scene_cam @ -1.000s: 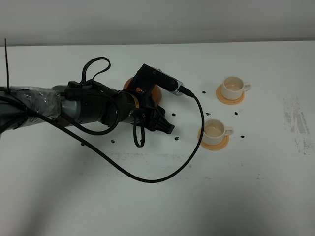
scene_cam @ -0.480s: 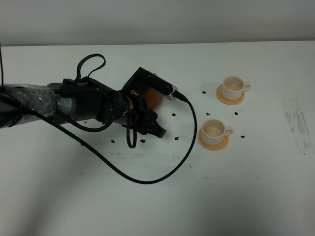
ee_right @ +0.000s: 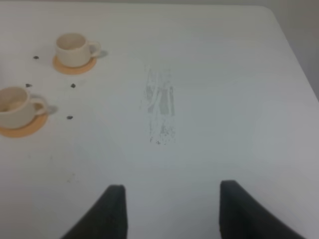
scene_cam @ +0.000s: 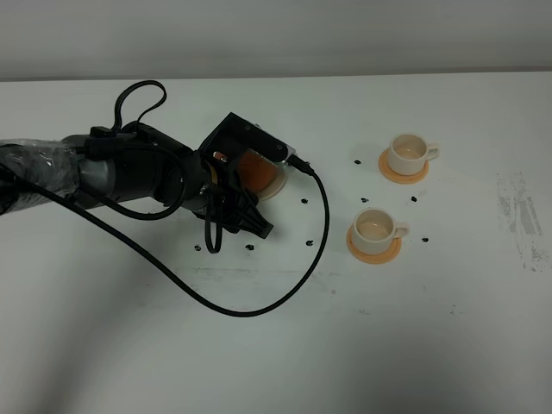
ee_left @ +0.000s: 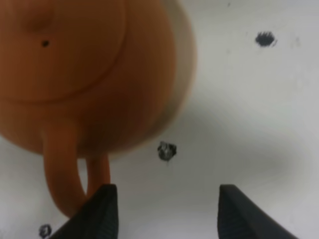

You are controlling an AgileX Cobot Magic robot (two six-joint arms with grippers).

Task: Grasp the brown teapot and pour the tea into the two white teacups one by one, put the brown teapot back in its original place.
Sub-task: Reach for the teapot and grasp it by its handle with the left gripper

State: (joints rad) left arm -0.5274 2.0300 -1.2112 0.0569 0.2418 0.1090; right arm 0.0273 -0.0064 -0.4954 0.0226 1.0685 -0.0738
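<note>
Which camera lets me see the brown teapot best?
The left wrist view: the brown teapot shows close up, with lid, round body and loop handle, though blurry. The exterior high view shows just an orange-brown sliver behind the left arm. The right wrist view misses it entirely.

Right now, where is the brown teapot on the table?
In the exterior high view, the brown teapot stands on its cream saucer left of centre, half hidden under the left arm and well left of the front teacup.
</note>
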